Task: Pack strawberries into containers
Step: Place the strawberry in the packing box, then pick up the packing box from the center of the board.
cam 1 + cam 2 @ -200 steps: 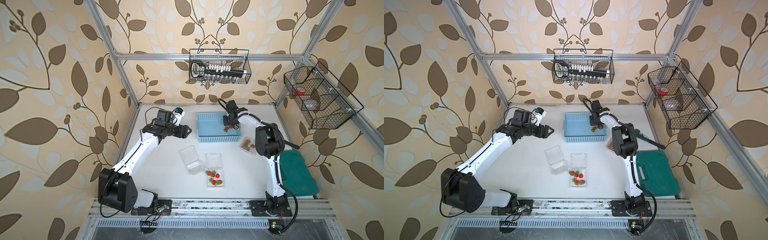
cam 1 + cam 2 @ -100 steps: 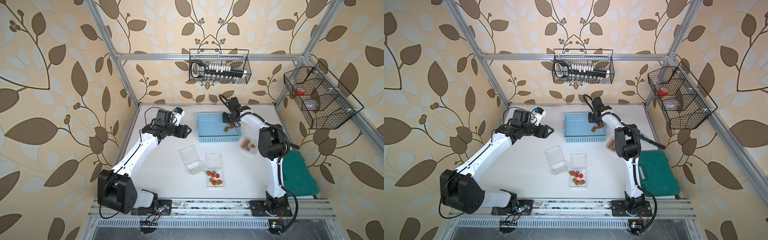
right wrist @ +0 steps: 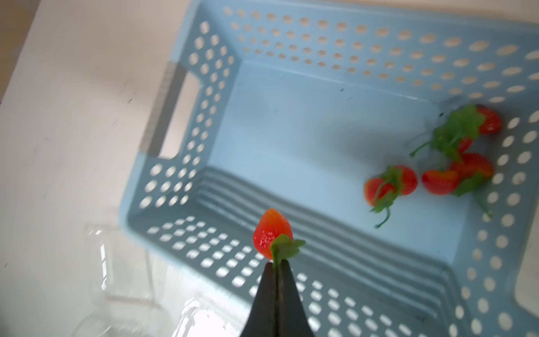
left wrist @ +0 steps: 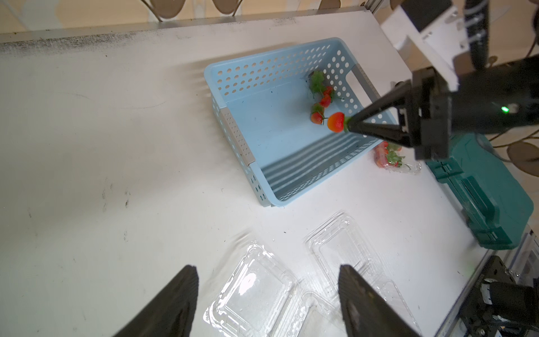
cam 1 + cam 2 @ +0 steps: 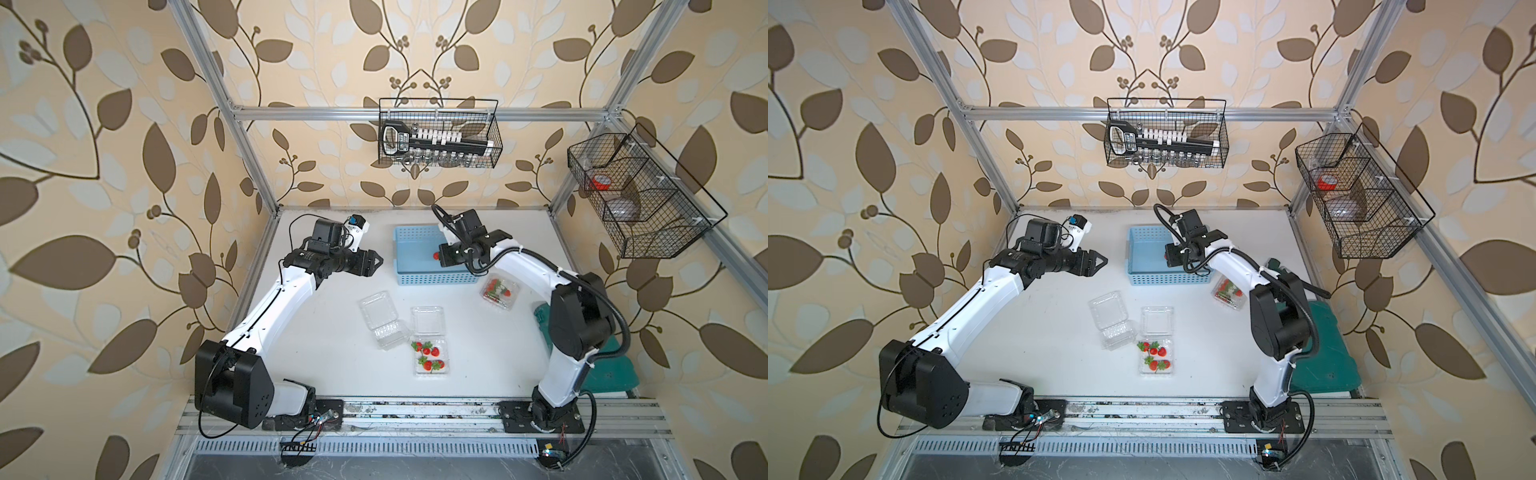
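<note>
Leaf-patterned walls (image 5: 124, 124) around white tabletop (image 5: 324, 332); right end effector (image 3: 278, 264) pinching strawberry (image 3: 271, 233), left end effector (image 4: 268, 267) spread.

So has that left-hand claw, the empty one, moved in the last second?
No. The left gripper hangs in the same spot, with the same gap to the short end wall of the blue basket, and its jaws are open as before.

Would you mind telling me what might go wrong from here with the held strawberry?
The right gripper pinches the small red strawberry only by its green leafy top, so it might slip free and drop into the light blue perforated plastic basket. The empty clear plastic clamshell looks light; a clumsy placement could shove it.
</note>
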`<move>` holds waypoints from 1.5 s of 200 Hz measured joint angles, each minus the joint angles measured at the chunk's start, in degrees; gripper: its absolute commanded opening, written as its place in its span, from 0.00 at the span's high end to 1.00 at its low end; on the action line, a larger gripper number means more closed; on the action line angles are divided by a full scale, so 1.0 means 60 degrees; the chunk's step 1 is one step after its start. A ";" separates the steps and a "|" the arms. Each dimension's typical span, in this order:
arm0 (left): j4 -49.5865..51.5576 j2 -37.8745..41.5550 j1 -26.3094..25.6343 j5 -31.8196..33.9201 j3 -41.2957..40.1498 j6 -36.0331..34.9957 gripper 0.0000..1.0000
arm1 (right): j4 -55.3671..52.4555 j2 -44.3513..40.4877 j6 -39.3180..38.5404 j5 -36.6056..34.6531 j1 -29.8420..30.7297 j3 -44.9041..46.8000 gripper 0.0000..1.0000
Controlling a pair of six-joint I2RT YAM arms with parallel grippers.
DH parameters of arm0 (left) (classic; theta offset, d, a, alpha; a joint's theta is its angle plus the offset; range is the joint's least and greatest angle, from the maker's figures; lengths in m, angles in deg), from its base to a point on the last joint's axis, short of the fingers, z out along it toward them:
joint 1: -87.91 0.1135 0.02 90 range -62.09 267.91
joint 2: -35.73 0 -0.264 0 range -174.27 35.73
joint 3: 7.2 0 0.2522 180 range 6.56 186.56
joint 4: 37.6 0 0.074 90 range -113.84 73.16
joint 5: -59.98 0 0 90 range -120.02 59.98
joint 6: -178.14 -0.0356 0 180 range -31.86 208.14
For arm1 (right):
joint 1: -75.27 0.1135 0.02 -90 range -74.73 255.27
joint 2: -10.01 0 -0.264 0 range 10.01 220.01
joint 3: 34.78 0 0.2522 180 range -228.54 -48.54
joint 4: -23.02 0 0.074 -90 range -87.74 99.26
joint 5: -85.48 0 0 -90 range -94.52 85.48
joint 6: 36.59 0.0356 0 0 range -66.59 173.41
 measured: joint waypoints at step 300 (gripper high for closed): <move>-0.0004 0.0109 -0.0127 -0.0022 0.0000 0.0015 0.23 | -0.0004 -0.4309 0.3395 -0.0506 0.3490 0.6634 0.66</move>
